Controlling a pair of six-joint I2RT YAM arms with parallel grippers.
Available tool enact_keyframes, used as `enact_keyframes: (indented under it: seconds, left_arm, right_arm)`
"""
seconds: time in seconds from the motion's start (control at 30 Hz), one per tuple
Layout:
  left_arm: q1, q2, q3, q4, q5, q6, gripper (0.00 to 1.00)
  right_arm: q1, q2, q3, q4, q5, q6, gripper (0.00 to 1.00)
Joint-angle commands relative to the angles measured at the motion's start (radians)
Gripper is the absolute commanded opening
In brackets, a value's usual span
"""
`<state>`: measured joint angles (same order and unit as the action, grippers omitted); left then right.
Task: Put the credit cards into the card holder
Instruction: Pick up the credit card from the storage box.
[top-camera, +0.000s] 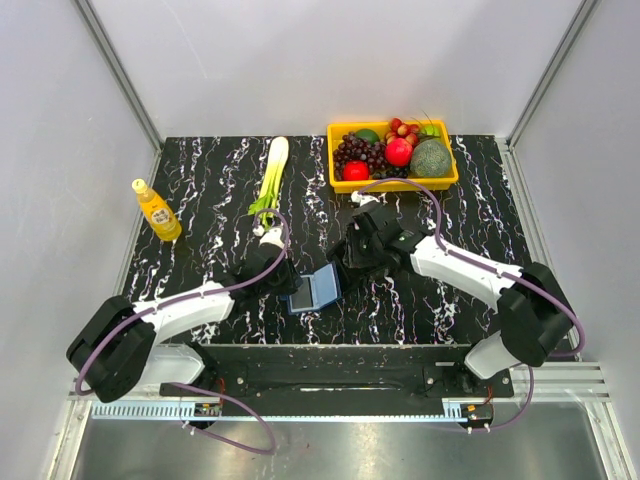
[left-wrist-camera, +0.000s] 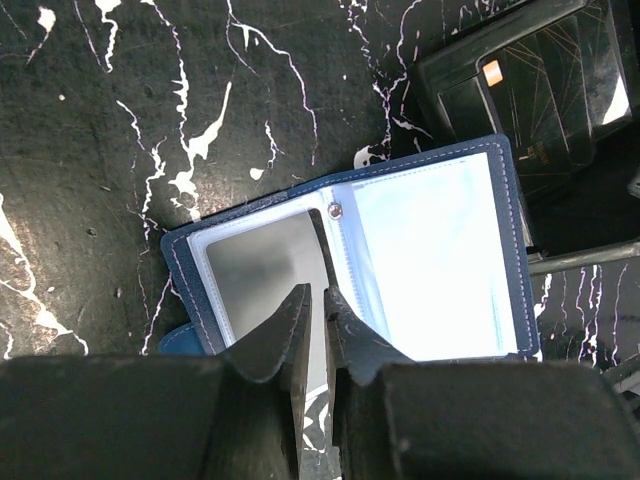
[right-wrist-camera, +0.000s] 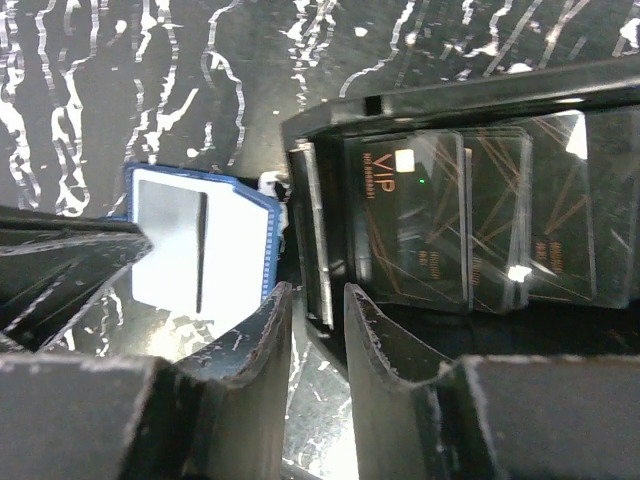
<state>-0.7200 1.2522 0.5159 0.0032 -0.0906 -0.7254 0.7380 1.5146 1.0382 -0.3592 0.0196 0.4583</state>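
The card holder (left-wrist-camera: 360, 260) lies open on the table (left-wrist-camera: 120, 150), directly ahead of the left gripper (left-wrist-camera: 312, 310). The tray (right-wrist-camera: 470, 200) with cards (right-wrist-camera: 410, 230) sits ahead of the right gripper (right-wrist-camera: 315, 310), holder just left of it.

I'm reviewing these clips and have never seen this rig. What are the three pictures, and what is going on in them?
The top picture looks down on a black marbled table with two robot arms bolted at its near edge. The other two pictures come from cameras on each wrist, looking past that arm's own two fingers.

In the middle lies the card holder, a small blue wallet spread open, with a grey card in its left pocket. The left gripper hangs over it, its fingers nearly together with nothing between them. The right gripper is open at the edge of a black tray holding dark cards.

Further back are a yellow fruit basket, a leek and a yellow bottle.
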Motion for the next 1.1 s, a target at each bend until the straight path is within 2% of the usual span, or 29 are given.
enact_keyframes:
  seconds: [0.0,0.2,0.23,0.27,0.3,0.4,0.6,0.93,1.07]
  left_arm:
    - [-0.002,-0.008,0.019,0.055,0.022,0.007,0.15]
    - [-0.004,-0.007,0.007,0.057,0.029,0.012,0.15]
    - [-0.002,-0.010,0.001,0.057,0.029,0.011,0.15]
    - [-0.004,-0.013,-0.004,0.058,0.029,0.009,0.15]
    - [-0.004,-0.016,-0.013,0.058,0.031,0.007,0.14]
    - [-0.002,-0.025,-0.033,0.069,0.034,0.004,0.14]
    - [-0.004,-0.017,-0.050,0.089,0.035,0.003,0.14]
    - [-0.004,0.001,-0.057,0.110,0.051,-0.005,0.14]
    - [-0.004,0.004,-0.056,0.113,0.049,-0.003,0.14]
  right_arm:
    - [-0.020,-0.015,0.016,-0.030,0.114,0.000,0.34]
    - [-0.057,0.090,0.086,-0.102,0.135,-0.075,0.44]
    - [-0.060,0.101,0.095,-0.122,0.143,-0.084,0.50]
    - [-0.060,0.107,0.097,-0.130,0.154,-0.090,0.63]
    - [-0.061,0.111,0.097,-0.130,0.166,-0.098,0.66]
    - [-0.078,0.128,0.103,-0.127,0.157,-0.130,0.65]
    - [-0.092,0.189,0.149,-0.124,0.024,-0.191,0.60]
    - [-0.100,0.285,0.186,-0.126,-0.017,-0.155,0.55]
    - [-0.104,0.295,0.189,-0.118,-0.084,-0.159,0.47]
